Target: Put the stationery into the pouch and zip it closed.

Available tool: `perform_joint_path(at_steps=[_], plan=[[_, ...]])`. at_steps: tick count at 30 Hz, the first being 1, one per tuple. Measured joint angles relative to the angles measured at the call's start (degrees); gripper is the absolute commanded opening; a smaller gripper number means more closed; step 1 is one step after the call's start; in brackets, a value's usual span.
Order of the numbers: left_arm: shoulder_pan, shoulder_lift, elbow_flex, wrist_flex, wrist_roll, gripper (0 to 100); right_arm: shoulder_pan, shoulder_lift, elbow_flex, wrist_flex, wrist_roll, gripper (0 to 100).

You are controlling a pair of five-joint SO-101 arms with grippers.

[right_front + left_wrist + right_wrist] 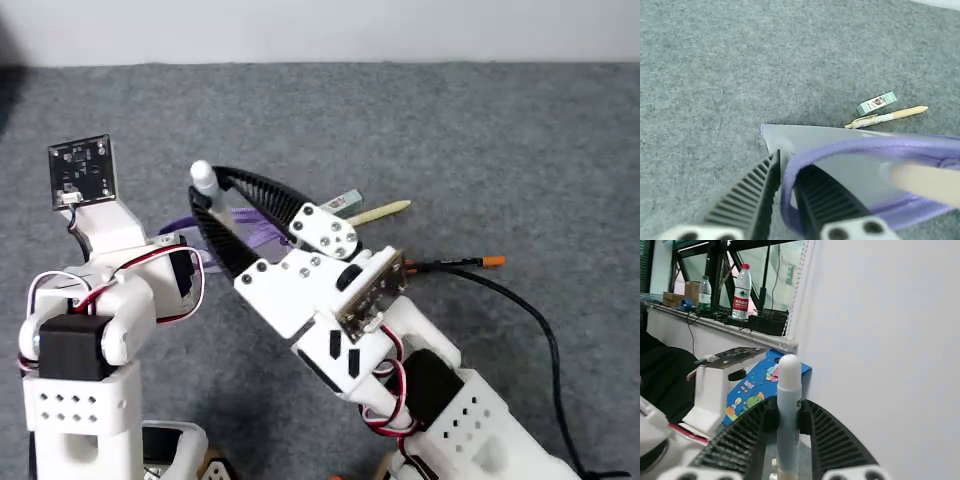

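We see the left gripper (787,172) clamped on the near edge of the pouch (850,165), one finger on each side of the purple zip band, where the mouth gapes open. The pouch is translucent and is held above the grey desk (500,140), stretching away from that gripper's fingertips.

The right gripper (788,415) is closed on a pale stick with a rounded white cap (788,385). The stick stands upright between the ribbed black fingers, its cap poking out past their tips. In the high view this gripper's fingers cross over the pouch.

Beyond the left gripper, past the far side of the pouch, we see a small green eraser (876,103) and a cream pen (887,116) lying just beside each other on the desk. A black pen with an orange tip (455,263) lies back by the right gripper's wrist, apart from the other two. A pale blurred rod shows at the pouch mouth near the left gripper; it is the stick in the right gripper.
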Motion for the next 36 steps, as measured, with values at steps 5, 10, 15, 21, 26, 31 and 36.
perform_joint_path(at_steps=[5, 10, 15, 21, 26, 31, 36], plan=[[0.00, 0.00, 0.00, 0.00, 0.00, 1, -0.18, 0.00, 1.76, 2.02, 0.26, 11.7], [0.00, 0.00, 0.00, 0.00, 0.00, 1, -0.18, -0.18, 1.76, 8.09, 1.32, 21.2], [0.00, 0.09, 0.00, 0.00, 0.00, 1, 0.62, -2.20, 1.32, 12.84, 1.32, 12.5], [-0.09, 0.09, 0.00, 0.00, 0.00, 1, 13.19, -5.80, 0.35, 21.63, 1.32, 0.9], [-1.76, 0.09, 0.00, 0.00, 0.00, 1, 26.81, -6.86, 0.35, 32.18, 1.32, 2.8], [-2.73, 0.09, 0.00, 0.00, 0.00, 1, 35.52, -2.64, 0.35, 41.93, 1.32, 6.9], [-2.73, 0.09, 0.00, 0.00, 0.00, 1, 39.47, 6.33, 0.35, 48.62, 5.54, 18.9]])
